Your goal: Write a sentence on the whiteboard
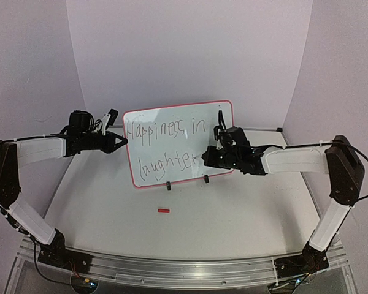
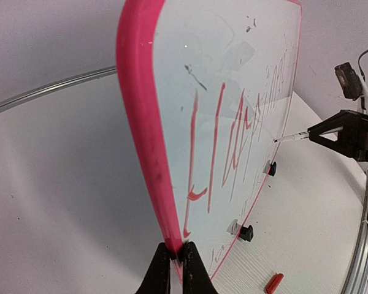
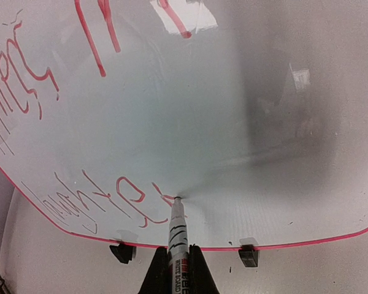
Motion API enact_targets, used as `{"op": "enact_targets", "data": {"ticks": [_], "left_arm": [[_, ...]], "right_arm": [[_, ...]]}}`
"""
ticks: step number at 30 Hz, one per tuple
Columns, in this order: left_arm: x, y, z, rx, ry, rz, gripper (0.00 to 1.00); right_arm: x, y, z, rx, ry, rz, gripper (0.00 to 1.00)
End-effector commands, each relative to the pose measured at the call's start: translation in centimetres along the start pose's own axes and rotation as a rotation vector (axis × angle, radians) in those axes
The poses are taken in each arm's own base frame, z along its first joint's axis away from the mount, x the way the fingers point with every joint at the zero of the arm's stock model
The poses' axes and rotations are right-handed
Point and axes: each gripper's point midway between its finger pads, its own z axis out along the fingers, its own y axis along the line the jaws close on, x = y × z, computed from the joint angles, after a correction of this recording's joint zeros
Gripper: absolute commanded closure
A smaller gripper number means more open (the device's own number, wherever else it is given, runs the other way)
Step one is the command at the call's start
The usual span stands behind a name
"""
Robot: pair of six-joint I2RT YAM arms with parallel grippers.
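The whiteboard [image 1: 172, 147], red-framed, stands upright on two black feet at mid-table. The sentence [image 1: 165, 130] reads "Happiness in" over "laughter" in thin strokes. My left gripper [image 1: 124, 142] is shut on the board's left edge; in the left wrist view its jaws [image 2: 176, 254] pinch the red frame [image 2: 141, 122]. My right gripper [image 1: 210, 158] is shut on a white marker [image 3: 178, 229]. The marker's tip touches the board right after the last letters [image 3: 129, 196] of the lower line. The right gripper [image 3: 178, 254] hangs just above the board's bottom edge.
A red marker cap [image 1: 164, 211] lies on the table in front of the board, also visible as the cap [image 2: 273, 283] in the left wrist view. The board's feet [image 3: 121, 252] rest on the white table. Purple-white walls enclose the back and sides.
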Motion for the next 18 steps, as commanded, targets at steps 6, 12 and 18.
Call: {"op": "enact_targets", "data": {"ticks": [6, 12, 18], "left_arm": [[-1.6, 0.3, -0.5, -0.040, -0.023, 0.072, 1.00], [-1.5, 0.4, -0.5, -0.043, -0.022, 0.073, 1.00], [-1.6, 0.3, -0.5, -0.043, -0.022, 0.074, 1.00]], "right_arm": [[-2.8, 0.4, -2.7, -0.029, -0.081, 0.016, 1.00], [-2.0, -0.5, -3.5, -0.017, -0.073, 0.037, 1.00], [-0.5, -1.3, -2.0, 0.009, -0.035, 0.039, 1.00]]}}
